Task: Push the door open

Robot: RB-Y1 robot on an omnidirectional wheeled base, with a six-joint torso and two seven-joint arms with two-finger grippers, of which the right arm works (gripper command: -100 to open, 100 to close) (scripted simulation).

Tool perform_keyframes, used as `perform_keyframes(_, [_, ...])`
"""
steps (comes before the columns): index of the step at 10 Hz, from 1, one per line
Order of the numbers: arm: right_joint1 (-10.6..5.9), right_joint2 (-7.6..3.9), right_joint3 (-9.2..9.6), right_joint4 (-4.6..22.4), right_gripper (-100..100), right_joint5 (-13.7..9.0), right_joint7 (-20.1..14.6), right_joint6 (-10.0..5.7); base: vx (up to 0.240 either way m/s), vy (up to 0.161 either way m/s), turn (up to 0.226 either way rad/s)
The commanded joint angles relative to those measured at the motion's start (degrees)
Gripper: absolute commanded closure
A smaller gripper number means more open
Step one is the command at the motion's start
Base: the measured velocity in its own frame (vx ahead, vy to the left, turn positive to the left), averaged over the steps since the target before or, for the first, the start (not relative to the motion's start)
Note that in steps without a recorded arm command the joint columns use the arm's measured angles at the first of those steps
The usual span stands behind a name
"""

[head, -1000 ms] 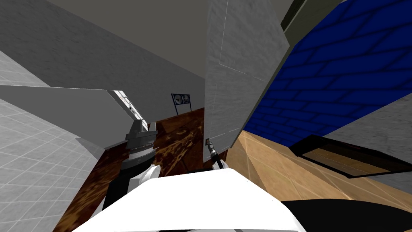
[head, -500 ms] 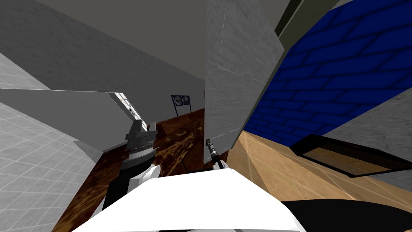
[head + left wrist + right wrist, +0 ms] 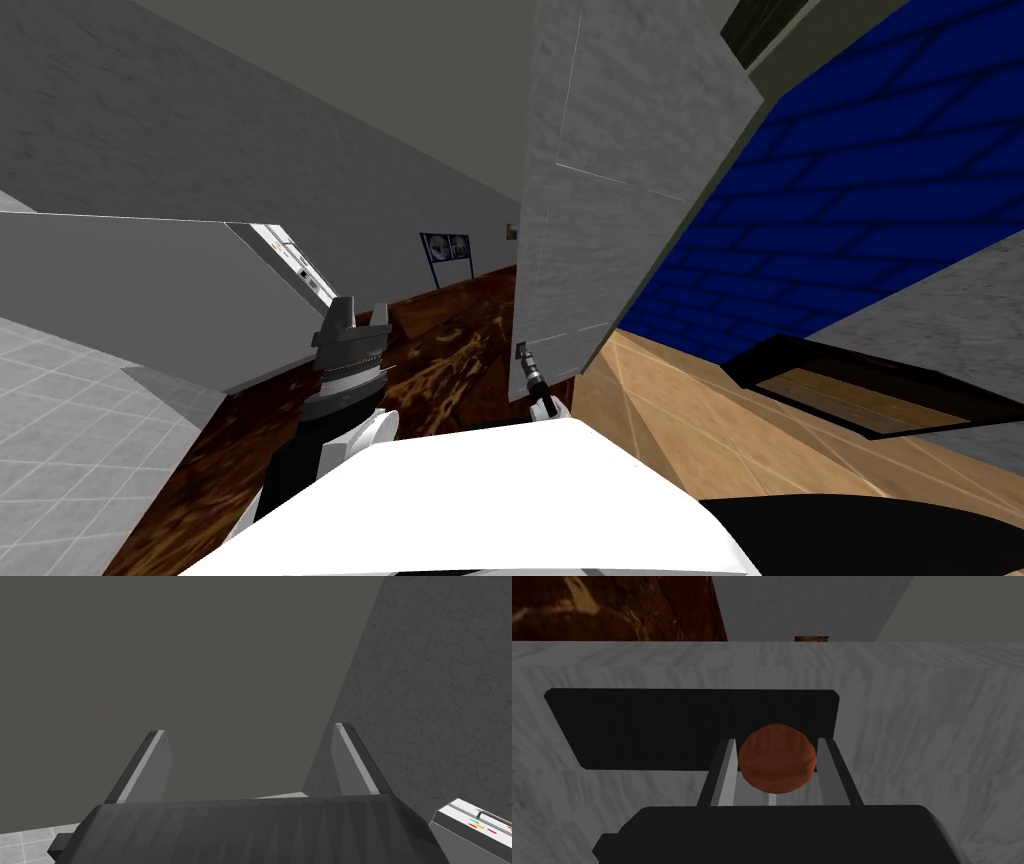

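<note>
Dark brown mottled flooring (image 3: pixel 440 350) is stretching ahead past the door's free edge, while pale tan boards (image 3: pixel 680 400) and a blue brick-patterned wall (image 3: pixel 850 200) are lying off to my right.

The right gripper (image 3: pixel 776 743) is pinching a round, red-brown knob (image 3: pixel 777 768), its 2 thin grey blades pressing the ball's opposite sides. Behind the knob, a flat black plate (image 3: pixel 662 726) with rounded corners is sitting flush on the door (image 3: pixel 600 220), a tall grey slab with a faint marbled grain and thin panel lines.

The coming move, as I judge it, turns on this: the door's face is lying straight beyond the claw, along the line the fingers are pointing. Its long axis is standing upright, and the knob is sitting low at the edge nearer the dark floor, so the hinges are probably on the side toward the blue wall. The panel is already standing ajar. Driving the claw forward, away from my chest, should swing it wider. The right arm is the one at the door.

The left gripper (image 3: pixel 352 315) is hanging raised above the dark floor, well apart from the door, with its 2 blades spread and gripping nothing.
</note>
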Motion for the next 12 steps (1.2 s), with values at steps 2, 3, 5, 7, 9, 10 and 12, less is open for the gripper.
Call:
perform_keyframes(2, [-1.27, 0.46, -2.43, 1.56, 100, -1.00, 0.60, -0.49, 0.178, 0.130, -0.068])
perform_keyframes(3, [-1.38, 0.65, -3.02, 1.67, 100, -1.24, 0.77, -0.45, 0.167, 0.136, -0.059])
perform_keyframes(5, [-0.93, 0.69, -3.07, 1.42, 100, -1.24, 0.89, -0.13, 0.127, 0.075, -0.039])
perform_keyframes(7, [-1.16, 0.31, -4.44, 1.51, 100, -1.74, 1.28, -0.21, 0.150, 0.060, -0.035])
perform_keyframes(9, [-1.36, 0.08, -5.92, 1.85, 100, -2.26, 1.70, -0.34, 0.173, 0.114, -0.062])
perform_keyframes(10, [-1.48, 0.03, -6.77, 2.04, 100, -2.56, 1.93, -0.42, 0.208, 0.132, -0.073])
perform_keyframes(12, [-1.71, 0.06, -8.49, 2.44, 100, -3.17, 2.41, -0.57, 0.214, 0.127, -0.078])
